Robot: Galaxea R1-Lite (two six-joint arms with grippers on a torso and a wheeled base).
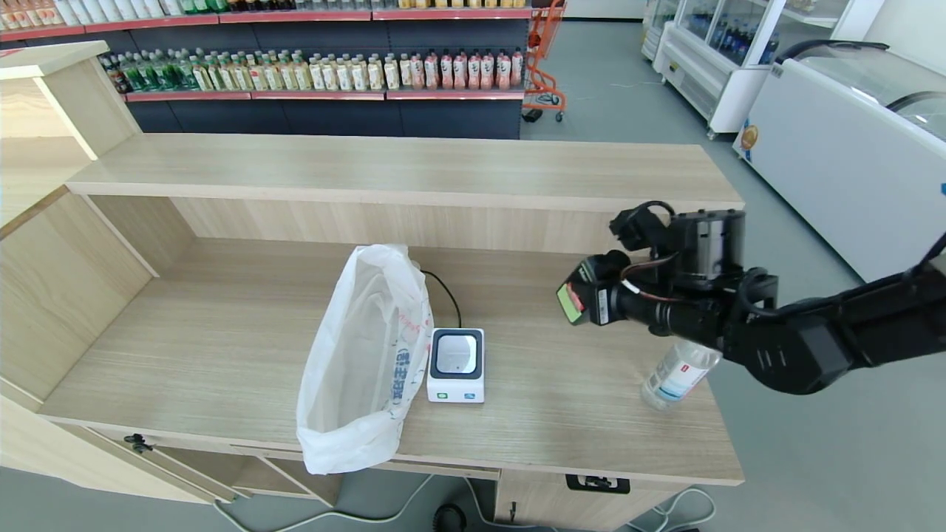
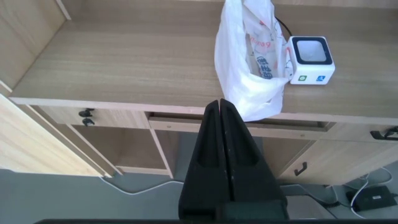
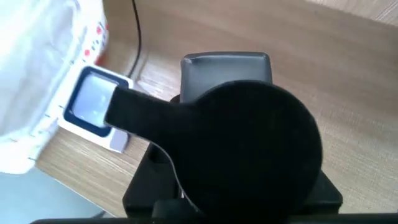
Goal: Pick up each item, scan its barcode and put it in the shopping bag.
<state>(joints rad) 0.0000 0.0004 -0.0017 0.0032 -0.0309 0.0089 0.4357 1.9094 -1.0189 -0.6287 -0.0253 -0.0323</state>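
My right gripper (image 1: 602,299) hovers above the counter's right half, shut on a dark item (image 1: 580,295) with a green and red end that faces the scanner. In the right wrist view the item's black body (image 3: 249,149) hides most of the fingers (image 3: 227,62). The white scanner (image 1: 456,363) with its dark window stands at mid-counter, left of and below the held item. The white shopping bag (image 1: 366,355) stands open right beside the scanner's left side. My left gripper (image 2: 219,115) is shut and holds nothing, raised in front of the counter's front edge, near the bag (image 2: 249,56).
A clear water bottle (image 1: 680,373) stands at the counter's (image 1: 222,332) right front, partly under my right arm. A black cable runs from the scanner toward the back wall. A raised ledge borders the counter behind and on the left. Drawers sit under the front edge.
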